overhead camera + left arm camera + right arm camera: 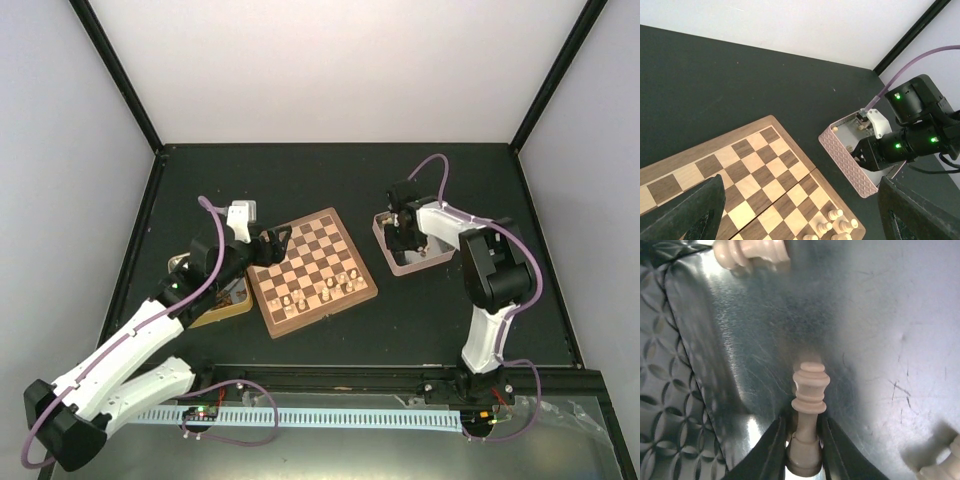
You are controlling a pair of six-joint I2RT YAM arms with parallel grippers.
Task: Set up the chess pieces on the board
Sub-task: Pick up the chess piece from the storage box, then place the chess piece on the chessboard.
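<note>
The wooden chessboard [312, 271] lies mid-table, with several cream chess pieces [335, 284] standing near its front right edge; they also show in the left wrist view [836, 223]. My right gripper [805, 442] is down inside the pink-walled metal tray [385, 247], shut on the stem of a cream chess piece [809, 390] lying on the tray floor [880, 320]. Other loose pieces lie at the tray's top [751, 252] and bottom right [940, 465]. My left gripper [277, 240] hovers open and empty over the board's left corner; its dark fingers [687, 215] frame the board [740, 170].
A second tray [222, 298] sits left of the board, under my left arm. The pink tray [847, 160] with my right arm in it stands just right of the board. Black frame posts and white walls enclose the dark table.
</note>
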